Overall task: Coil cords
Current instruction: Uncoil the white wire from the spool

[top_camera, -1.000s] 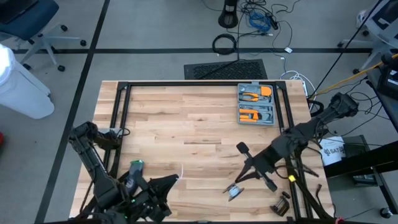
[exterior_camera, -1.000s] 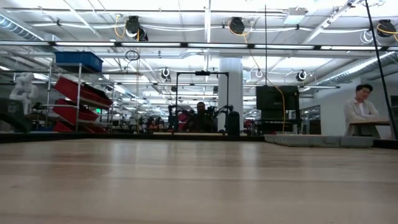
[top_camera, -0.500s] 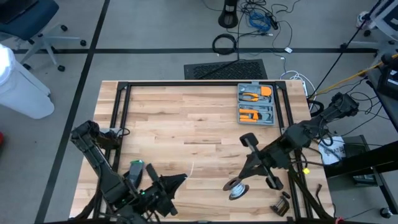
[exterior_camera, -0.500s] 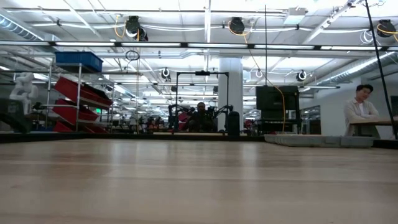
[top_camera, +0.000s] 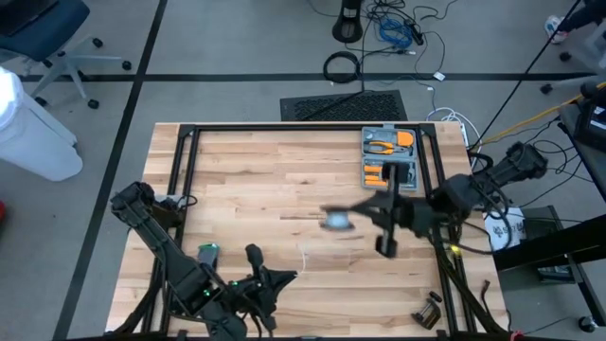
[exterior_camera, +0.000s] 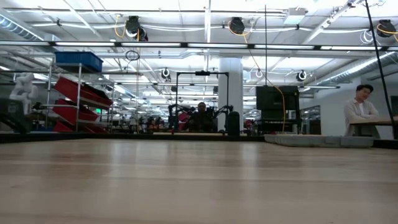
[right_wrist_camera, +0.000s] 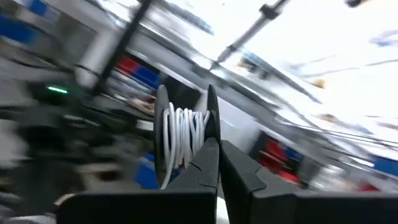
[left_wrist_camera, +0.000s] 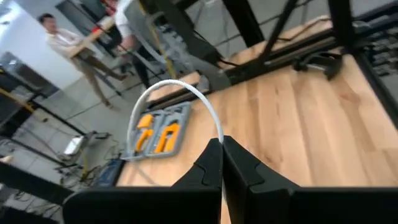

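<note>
Since a second ago, both arms have shifted: the right arm has swung from the near right part of the table up toward its middle, and the left arm has crept rightward along the near edge.

On the left, the left gripper (top_camera: 284,278) is hanging well above the near part of the pale, grained wooden table (top_camera: 246,180), its dark fingers (left_wrist_camera: 214,163) clenched on the free end of the cord (left_wrist_camera: 186,96). That end is arching out of the fingertips as a thin, smooth white curve in the left wrist view. From above, only a faint pale line is showing just beyond the gripper.

Toward the middle, the small round spool (top_camera: 337,221) is now sitting above the centre of the table as a grey-white blur, carried there from the near right. The right gripper (top_camera: 352,215) is clamped on it; in the right wrist view the white cord is lying in tight parallel turns between two thin dark discs, pinched at the fingertips. Whether the strand between the two grippers is taut is hard to tell, as the motion is smearing it.

Farther right, a grey tool tray (top_camera: 390,158) with orange-handled pliers is resting at the far side, and a small dark part (top_camera: 428,310) is lying near the front right corner.
</note>
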Controlling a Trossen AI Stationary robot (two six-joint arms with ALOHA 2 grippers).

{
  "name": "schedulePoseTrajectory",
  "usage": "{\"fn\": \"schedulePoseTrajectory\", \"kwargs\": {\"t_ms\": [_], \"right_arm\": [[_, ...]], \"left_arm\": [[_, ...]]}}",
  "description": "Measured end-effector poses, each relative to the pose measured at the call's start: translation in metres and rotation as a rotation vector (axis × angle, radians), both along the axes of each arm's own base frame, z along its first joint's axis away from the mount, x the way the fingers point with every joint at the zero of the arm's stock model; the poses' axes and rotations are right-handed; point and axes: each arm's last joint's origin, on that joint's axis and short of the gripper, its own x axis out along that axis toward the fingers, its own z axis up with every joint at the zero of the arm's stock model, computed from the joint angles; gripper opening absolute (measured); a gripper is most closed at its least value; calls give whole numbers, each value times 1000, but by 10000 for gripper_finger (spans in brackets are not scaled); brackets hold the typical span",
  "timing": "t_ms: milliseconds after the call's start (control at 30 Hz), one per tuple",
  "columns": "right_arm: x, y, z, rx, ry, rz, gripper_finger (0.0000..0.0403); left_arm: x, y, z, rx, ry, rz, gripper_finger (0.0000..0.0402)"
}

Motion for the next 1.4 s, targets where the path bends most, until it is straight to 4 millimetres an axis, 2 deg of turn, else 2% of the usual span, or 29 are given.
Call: {"fn": "schedulePoseTrajectory", "kwargs": {"t_ms": [267,433,567,767,967,1067,1233,1400], "right_arm": [[12,-38,1,7,-11,-196,0],[16,-66,1,28,3,-409,0],[18,-88,0,40,21,-536,0],[22,-110,-10,79,111,-618,0],[26,-115,-34,159,314,-612,0],[26,-113,-44,207,398,-596,0],[24,-108,-60,260,520,-581,0],[24,-99,-75,308,578,-549,0]], "left_arm": [[6,0,0,-76,43,-111,2],[8,-6,3,-104,56,-235,2],[10,-11,9,-116,25,-330,2],[2,-29,24,-62,-81,-497,2],[-25,-59,54,77,-277,-654,2],[-44,-72,68,182,-386,-668,2],[-72,-81,89,315,-513,-515,2],[-84,-77,103,381,-535,-354,2]]}}
